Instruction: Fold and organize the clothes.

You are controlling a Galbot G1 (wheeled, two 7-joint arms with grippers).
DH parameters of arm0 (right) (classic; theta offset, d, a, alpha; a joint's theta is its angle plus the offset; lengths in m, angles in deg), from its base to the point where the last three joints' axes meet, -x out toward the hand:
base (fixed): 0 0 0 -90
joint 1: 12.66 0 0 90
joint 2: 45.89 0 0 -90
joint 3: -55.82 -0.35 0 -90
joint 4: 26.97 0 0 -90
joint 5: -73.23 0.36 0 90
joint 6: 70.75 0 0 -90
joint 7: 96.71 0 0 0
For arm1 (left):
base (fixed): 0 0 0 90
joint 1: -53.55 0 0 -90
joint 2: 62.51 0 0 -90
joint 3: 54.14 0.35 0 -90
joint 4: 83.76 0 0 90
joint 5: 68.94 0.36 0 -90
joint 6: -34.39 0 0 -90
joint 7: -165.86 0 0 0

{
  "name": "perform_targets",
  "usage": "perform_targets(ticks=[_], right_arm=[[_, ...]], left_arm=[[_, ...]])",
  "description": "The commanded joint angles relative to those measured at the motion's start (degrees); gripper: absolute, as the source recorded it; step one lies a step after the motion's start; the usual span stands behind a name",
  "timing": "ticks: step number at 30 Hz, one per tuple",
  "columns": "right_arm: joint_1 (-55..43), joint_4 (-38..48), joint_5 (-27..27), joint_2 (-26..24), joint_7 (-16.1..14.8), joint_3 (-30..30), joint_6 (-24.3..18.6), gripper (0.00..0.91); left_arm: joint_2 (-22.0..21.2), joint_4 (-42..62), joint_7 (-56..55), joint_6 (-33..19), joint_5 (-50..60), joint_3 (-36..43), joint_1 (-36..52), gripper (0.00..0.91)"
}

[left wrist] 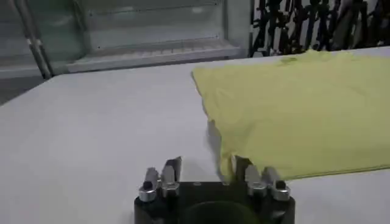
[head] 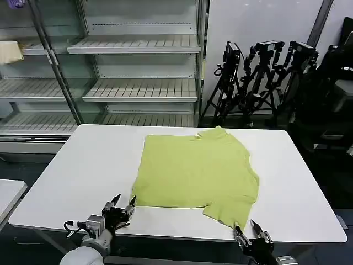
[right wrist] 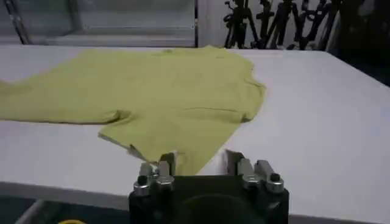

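Note:
The lime yellow-green shirt (head: pixel 196 168) lies flat in the middle of the white table (head: pixel 83 165), collar toward the right. Its left edge is straight, and one short sleeve (head: pixel 231 210) sticks out toward the near right. My left gripper (head: pixel 122 202) is open at the table's near edge, right at the shirt's near-left corner (left wrist: pixel 226 163), which lies by one finger (left wrist: pixel 242 165) of that gripper (left wrist: pixel 207 165). My right gripper (head: pixel 246 229) is open just past the sleeve's tip. In the right wrist view the sleeve hem (right wrist: pixel 183 155) reaches in between the fingers of this gripper (right wrist: pixel 201 161).
Empty metal shelving (head: pixel 138 88) stands behind the table, with a pale cream cloth (head: pixel 11 52) on a left shelf. Black tripods (head: pixel 259 77) cluster at the back right. Another white table's corner (head: pixel 8 193) shows at the near left. Bare tabletop flanks the shirt.

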Motion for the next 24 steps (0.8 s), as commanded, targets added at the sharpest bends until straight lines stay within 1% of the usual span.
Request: perform_targets(ticks=[1, 6, 10, 12, 13, 17, 23, 24], right_arm=[[0.11, 1.02, 1.60, 0.04, 0.02, 0.33, 1.07, 0.000], [-0.05, 0.96, 2.21, 0.10, -0.39, 0.61, 0.90, 0.000], [-0.47, 0.42, 1.61, 0.07, -1.16, 0.58, -0.27, 0.000], [-0.97, 0.19, 1.56, 0.06, -2.08, 0.37, -1.83, 0.000], [-1.63, 0.52, 1.28, 0.11, -3.21, 0.19, -4.44, 0.000], [-4.36, 0.44, 2.21, -0.06, -3.58, -0.86, -5.93, 0.000], [-13.77, 2.97, 5.51, -0.21, -3.67, -1.96, -3.32, 0.000], [-16.66, 3.73, 6.68, -0.46, -3.47, -1.97, -2.35, 0.000]], left_arm=[[-0.08, -0.02, 0.28, 0.80, -0.49, 0.46, -0.69, 0.010], [-0.11, -0.18, 0.83, 0.79, -0.52, 0.83, -0.84, 0.010], [-0.04, -0.64, 2.00, 0.77, -0.62, 0.71, -0.77, 0.010], [0.01, -1.16, 3.52, 0.76, -0.71, 0.32, -0.52, 0.010], [-0.04, -1.40, 3.87, 0.76, -1.00, 0.13, -0.19, 0.010], [-0.21, -1.53, 4.77, 0.75, -2.52, -0.06, 3.04, 0.010], [-0.73, 1.63, 5.88, 0.76, -4.66, -0.56, 10.70, 0.010], [-0.76, 2.07, 5.88, 0.77, -5.96, -0.73, 12.13, 0.010]])
